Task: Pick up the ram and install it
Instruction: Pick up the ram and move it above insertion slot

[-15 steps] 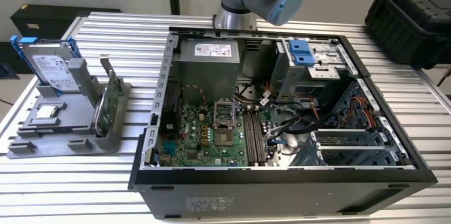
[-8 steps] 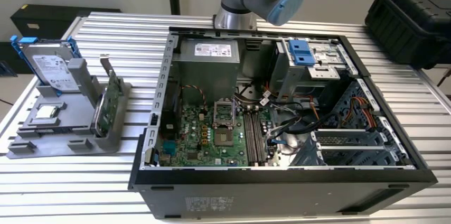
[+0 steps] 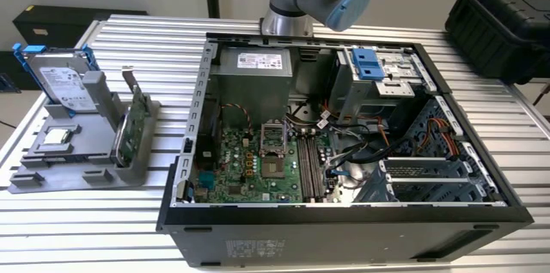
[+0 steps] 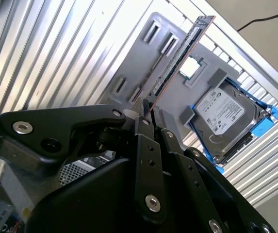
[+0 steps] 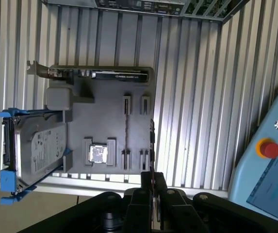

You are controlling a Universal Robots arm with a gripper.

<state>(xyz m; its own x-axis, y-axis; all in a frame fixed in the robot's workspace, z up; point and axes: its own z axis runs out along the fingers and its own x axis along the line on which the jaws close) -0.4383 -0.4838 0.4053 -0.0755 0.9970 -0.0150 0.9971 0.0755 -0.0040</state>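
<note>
In both wrist views my gripper (image 4: pixel 146 116) (image 5: pixel 152 177) is shut on the ram (image 4: pixel 182 53) (image 5: pixel 151 141), a long thin stick seen edge-on that sticks straight out from the black fingers. The ram hangs in the air above the grey parts holder (image 5: pixel 109 121) (image 4: pixel 143 63), near the holder's narrow slots. In the exterior view the open computer case (image 3: pixel 344 221) lies on the table with its green motherboard (image 3: pixel 249 170) and long memory slots (image 3: pixel 310 163) exposed.
On the grey holder (image 3: pixel 51 157) stand a silver hard drive with blue rails (image 3: pixel 64 83) (image 5: pixel 37 145), a green card with a metal bracket (image 3: pixel 129 128) (image 5: pixel 114 75) and a small square chip (image 5: pixel 99 154). A light-blue pendant with a red button (image 5: pixel 269 148) lies beside it. A black case (image 3: pixel 503 9) sits at the exterior view's far right.
</note>
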